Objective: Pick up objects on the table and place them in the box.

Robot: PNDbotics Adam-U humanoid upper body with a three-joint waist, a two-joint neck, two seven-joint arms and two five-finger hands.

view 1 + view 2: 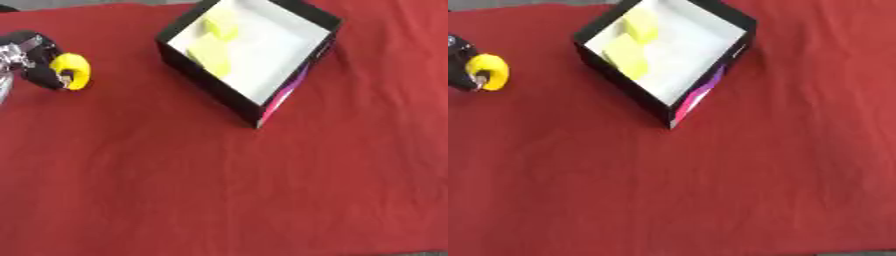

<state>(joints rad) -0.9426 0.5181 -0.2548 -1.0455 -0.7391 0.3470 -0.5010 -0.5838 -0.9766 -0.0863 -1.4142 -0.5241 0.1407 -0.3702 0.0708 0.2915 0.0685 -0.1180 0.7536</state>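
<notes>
While the left hand point(31, 60) is seen at the left edge over the red cloth point(219, 190), a yellow rounded object point(72, 71) is gripped in its curled fingers. To the right of the hand and well apart, a black box point(210, 85) (white inside, pink on one corner) is set askew, with two yellow pieces point(213, 42) lying inside it.

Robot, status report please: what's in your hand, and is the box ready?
Left hand curled on yellow object, left of box. Right hand not seen. Box open, two yellow pieces inside. Red cloth between.
</notes>
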